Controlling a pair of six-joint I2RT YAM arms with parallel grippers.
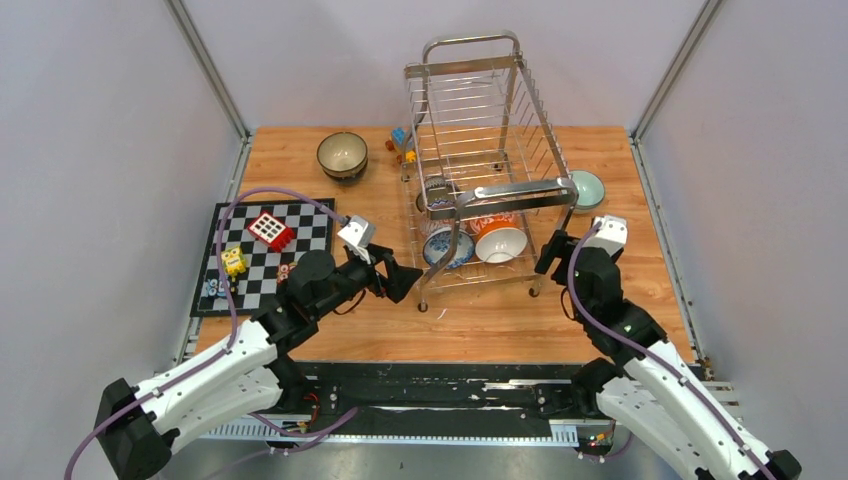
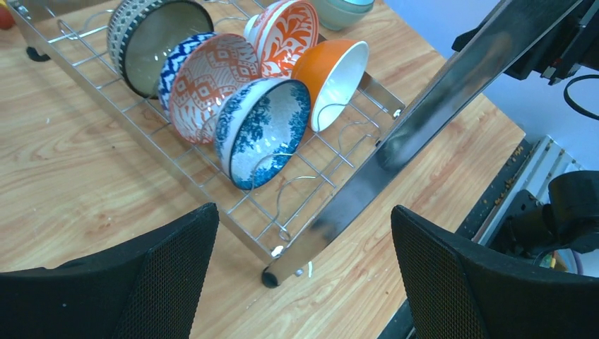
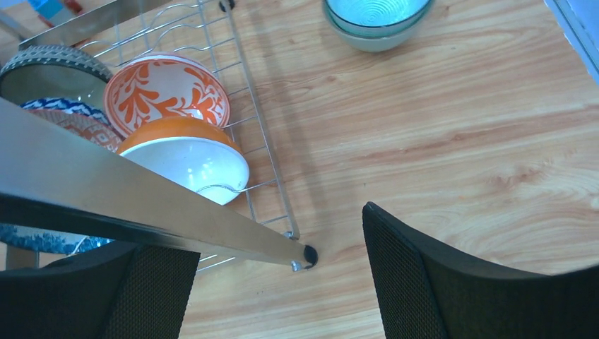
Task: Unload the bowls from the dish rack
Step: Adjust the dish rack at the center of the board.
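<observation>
Between the wide-open left tool (image 1: 408, 280) and wide-open right tool (image 1: 550, 250) stands the dish rack (image 1: 510, 192) of bowls (image 1: 500, 243).

Orange-white bowl (image 3: 187, 159) in dish rack (image 3: 85, 180), teal bowl (image 3: 374, 14) apart on table (image 3: 438, 127).

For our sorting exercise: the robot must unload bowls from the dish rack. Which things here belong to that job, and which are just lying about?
Job: dish rack; blue-and-white bowl, orange bowl, leaf-patterned bowl, diamond-patterned bowl and striped bowl in it; dark bowl and green bowl on the table.
Lying about: chequered board; red block; yellow toy; small coloured blocks.
</observation>
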